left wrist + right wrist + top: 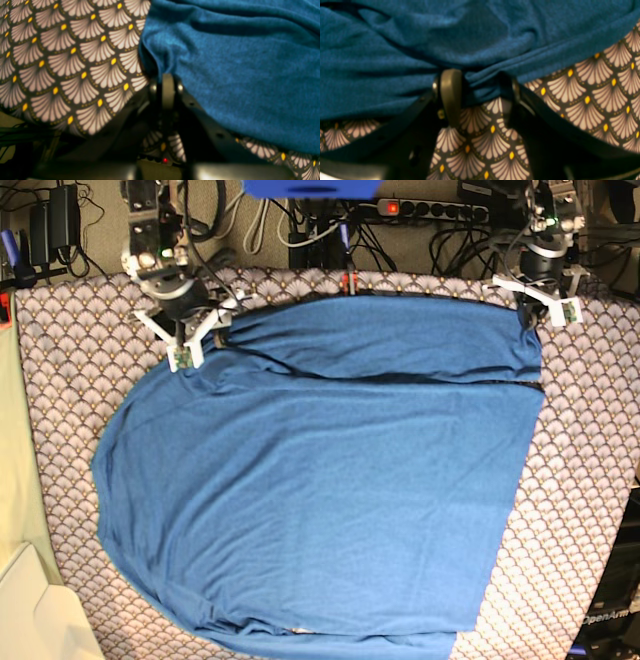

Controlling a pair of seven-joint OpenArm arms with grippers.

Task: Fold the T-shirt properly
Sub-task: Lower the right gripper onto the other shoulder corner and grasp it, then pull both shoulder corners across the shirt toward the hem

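The blue T-shirt (pixel 320 480) lies spread over the tablecloth, with its far part folded back toward the near side along a crease (pixel 400 375). My left gripper (pixel 167 76) is shut on the shirt's edge (pixel 225 75) at the far right corner in the base view (pixel 537 308). My right gripper (pixel 480 78) is at the far left corner (pixel 200 330). Its fingers (pixel 450 92) stand apart, with a bunched fold of the shirt (pixel 480 86) lying between them. Both grippers are low over the table.
The scallop-patterned tablecloth (pixel 60 380) covers the table and shows in both wrist views (pixel 75 62) (pixel 595 100). Cables and a power strip (pixel 430 208) lie behind the far edge. A cream box (pixel 35 620) is at the near left.
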